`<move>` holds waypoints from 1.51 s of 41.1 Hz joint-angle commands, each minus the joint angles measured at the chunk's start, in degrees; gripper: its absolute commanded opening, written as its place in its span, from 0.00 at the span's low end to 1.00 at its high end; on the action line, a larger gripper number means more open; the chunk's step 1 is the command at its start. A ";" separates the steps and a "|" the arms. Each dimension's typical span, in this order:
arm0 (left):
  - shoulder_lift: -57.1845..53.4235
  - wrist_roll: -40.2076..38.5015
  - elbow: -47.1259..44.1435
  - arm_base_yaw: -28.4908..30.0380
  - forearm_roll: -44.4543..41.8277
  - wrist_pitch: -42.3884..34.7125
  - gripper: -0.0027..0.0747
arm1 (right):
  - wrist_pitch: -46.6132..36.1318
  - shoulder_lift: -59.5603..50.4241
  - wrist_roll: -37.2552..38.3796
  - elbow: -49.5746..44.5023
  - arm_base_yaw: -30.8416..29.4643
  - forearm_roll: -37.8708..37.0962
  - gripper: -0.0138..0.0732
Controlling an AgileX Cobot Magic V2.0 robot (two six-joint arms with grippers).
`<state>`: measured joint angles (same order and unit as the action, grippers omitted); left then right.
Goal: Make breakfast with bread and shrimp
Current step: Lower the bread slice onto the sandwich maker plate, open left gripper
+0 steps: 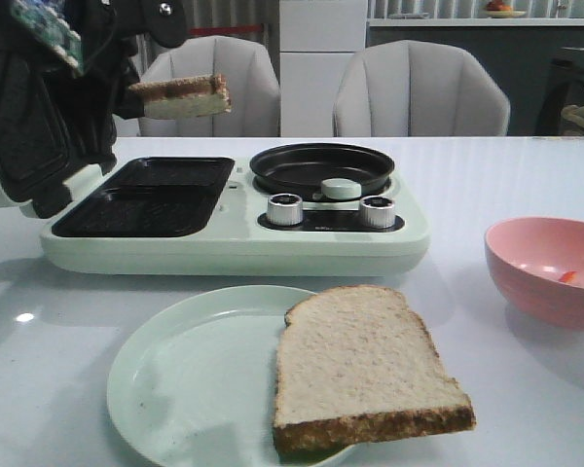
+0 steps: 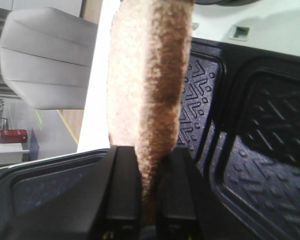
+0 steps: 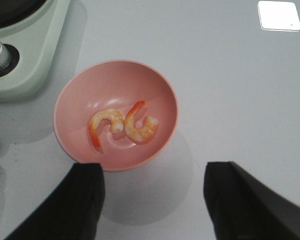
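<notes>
Bread [image 1: 360, 370] on plate [image 1: 185, 379], shrimp [image 3: 122, 125] in bowl [image 3: 160, 95]

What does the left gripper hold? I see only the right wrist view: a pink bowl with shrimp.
Observer: The left gripper is shut on a bread slice, held above the sandwich maker.
Operator: Is the sandwich maker open?
Observer: Yes. Its lid stands raised at the left, and the dark grill plates are bare.
Operator: Where is the other slice?
Observer: It lies on the pale green plate near the front table edge, overhanging the plate's right rim.
</notes>
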<state>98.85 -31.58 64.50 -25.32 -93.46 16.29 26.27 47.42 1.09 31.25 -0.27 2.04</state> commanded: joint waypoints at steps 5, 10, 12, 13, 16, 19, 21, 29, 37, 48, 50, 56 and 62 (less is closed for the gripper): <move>5.08 1.03 9.04 3.63 -1.08 -3.14 0.16 | -3.90 -0.07 -0.19 1.62 -0.25 -0.73 0.78; 8.81 1.60 12.50 5.69 -1.08 -5.98 0.16 | -3.90 -0.07 -0.19 1.62 -0.25 -0.73 0.78; 9.86 2.25 13.74 6.18 -1.08 -6.09 0.16 | -3.90 -0.07 -0.19 1.62 -0.25 -0.73 0.78; 10.87 2.80 14.50 6.70 -1.08 -6.09 0.16 | -3.90 -0.07 -0.19 1.62 -0.25 -0.73 0.78; 12.63 2.92 16.20 7.63 -1.08 -6.39 0.16 | -3.90 -0.07 -0.19 1.62 -0.25 -0.73 0.78; 13.98 2.92 17.10 8.25 -1.08 -6.52 0.16 | -3.90 -0.07 -0.19 1.62 -0.25 -0.73 0.78; 14.42 2.92 17.15 8.49 -1.08 -6.52 0.16 | -3.90 -0.07 -0.19 1.62 -0.25 -0.73 0.78; 14.50 2.44 17.02 8.71 -1.08 -7.44 0.19 | -3.90 -0.07 -0.19 1.62 -0.25 -0.73 0.78; 14.50 2.32 17.02 8.98 -1.08 -9.72 0.50 | -3.90 -0.07 -0.19 1.62 -0.25 -0.73 0.78; 11.40 2.19 15.05 8.98 -1.08 -10.54 0.60 | -3.90 -0.07 -0.19 1.62 -0.25 -0.73 0.78; 9.67 2.19 13.91 8.98 -1.08 -11.34 0.60 | -3.90 -0.07 -0.19 1.62 -0.25 -0.73 0.78; 4.18 -0.77 8.61 8.98 -1.08 -13.43 0.60 | -3.90 -0.07 -0.19 1.62 -0.25 -0.73 0.78; -2.46 -5.50 2.01 8.12 -1.08 -11.99 0.60 | -3.90 -0.07 -0.19 1.62 -0.25 -0.73 0.78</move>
<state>102.60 -34.29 68.06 -16.43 -94.64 2.58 26.27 47.42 1.09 31.25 -0.27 2.04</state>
